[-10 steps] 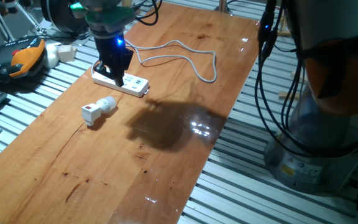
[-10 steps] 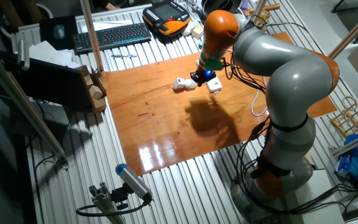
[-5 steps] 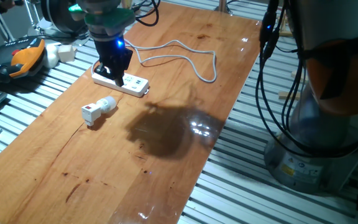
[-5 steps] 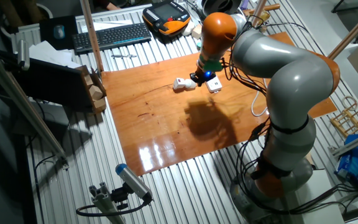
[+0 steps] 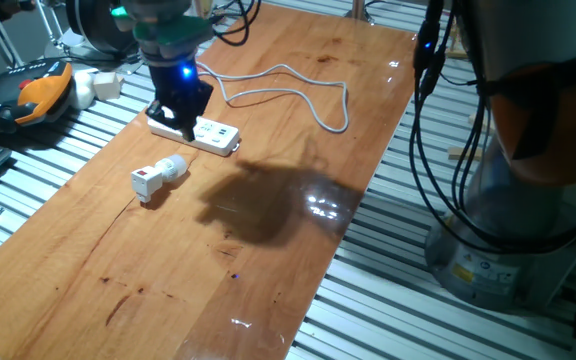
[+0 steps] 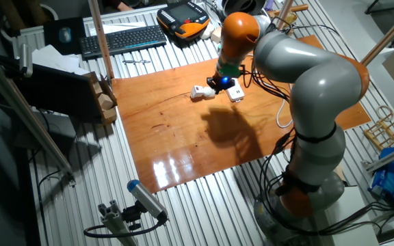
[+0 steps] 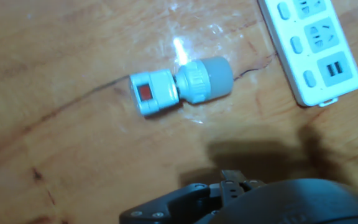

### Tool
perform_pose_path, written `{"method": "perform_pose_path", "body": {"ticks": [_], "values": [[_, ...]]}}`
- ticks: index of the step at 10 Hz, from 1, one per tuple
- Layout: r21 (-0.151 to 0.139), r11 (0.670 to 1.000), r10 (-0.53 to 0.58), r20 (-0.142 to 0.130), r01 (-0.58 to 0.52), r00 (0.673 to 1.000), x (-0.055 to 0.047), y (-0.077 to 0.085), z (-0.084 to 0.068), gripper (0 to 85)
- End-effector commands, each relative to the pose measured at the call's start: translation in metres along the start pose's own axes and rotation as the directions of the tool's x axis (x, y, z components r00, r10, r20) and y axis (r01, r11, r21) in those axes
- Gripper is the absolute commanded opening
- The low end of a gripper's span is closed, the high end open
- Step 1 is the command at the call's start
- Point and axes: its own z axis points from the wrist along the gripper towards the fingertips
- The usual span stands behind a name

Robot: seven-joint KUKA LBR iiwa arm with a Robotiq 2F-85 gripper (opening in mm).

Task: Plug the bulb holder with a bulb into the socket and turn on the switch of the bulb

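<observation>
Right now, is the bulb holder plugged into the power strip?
No, the bulb holder lies on its side on the table with the bulb attached, clearly apart from the power strip.

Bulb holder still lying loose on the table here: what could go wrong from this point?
The bulb holder with its bulb lies on its side, apart from the socket; being rounded, it might roll or skid when grasped. The gripper hangs well above the table near the socket, but its next move down could knock the strip or its looping cable. The red switch faces the hand camera; a grasp across it could toggle it early.
</observation>
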Motion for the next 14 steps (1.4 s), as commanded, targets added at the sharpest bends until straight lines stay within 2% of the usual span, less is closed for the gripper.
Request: {"method": "perform_pose_path", "body": {"ticks": [1,4,7,12,14], "values": [[-0.004,0.995,0.096,0.012,-0.095,0.995,-0.002,0.001,0.003,0.0],[0.000,0.984,0.177,0.023,-0.177,0.984,-0.009,0.012,0.019,0.0],[0.003,0.961,0.277,0.008,-0.278,0.961,-0.011,0.023,0.023,0.0],[0.004,0.954,0.299,0.021,-0.299,0.954,-0.016,0.035,0.050,0.0],[0.006,0.950,0.311,0.019,-0.311,0.950,-0.019,0.043,0.055,0.0]]}}
